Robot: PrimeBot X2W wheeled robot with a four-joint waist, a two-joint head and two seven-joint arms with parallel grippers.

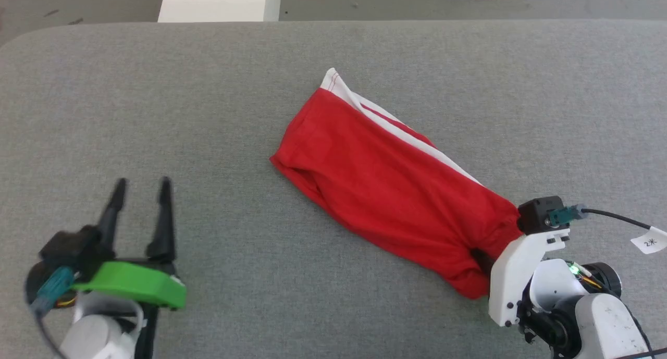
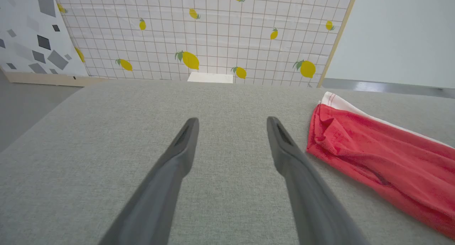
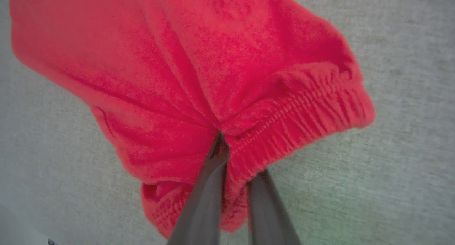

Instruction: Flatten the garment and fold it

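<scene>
Diagonally across the grey desk [image 1: 208,88] lies the garment [image 1: 385,187], a long, loosely bunched red strip. In the head view it slants from one end at 11 o'clock to the other at 5 o'clock, a little right of the middle. A white band [image 1: 406,132] runs along its 1 o'clock edge and turns out at the 11 o'clock tip. The 5 o'clock end is gathered and meets the right arm's white wrist [image 1: 513,270], whose dark camera block [image 1: 539,213] sits just beside the cloth.

In the right wrist view the right fingers [image 3: 209,191] stand close together, pinching a fold of the garment's gathered elastic hem [image 3: 302,106] between them. Red cloth spreads from there toward 12 o'clock, with grey desk at 3 and 9 o'clock.

The left fingers [image 1: 164,208] are at 8 o'clock in the head view, well apart from the garment. They are spread wide with nothing between them and point to 12 o'clock above a green wrist part [image 1: 130,288]. In the left wrist view they frame bare desk, and the garment's banded end shows at 3 o'clock. Beyond the desk's far edge, at 12 o'clock, stands a lemon-print panel [image 2: 213,31]. A small white tag [image 1: 647,240] hangs on the cable by the right wrist.
</scene>
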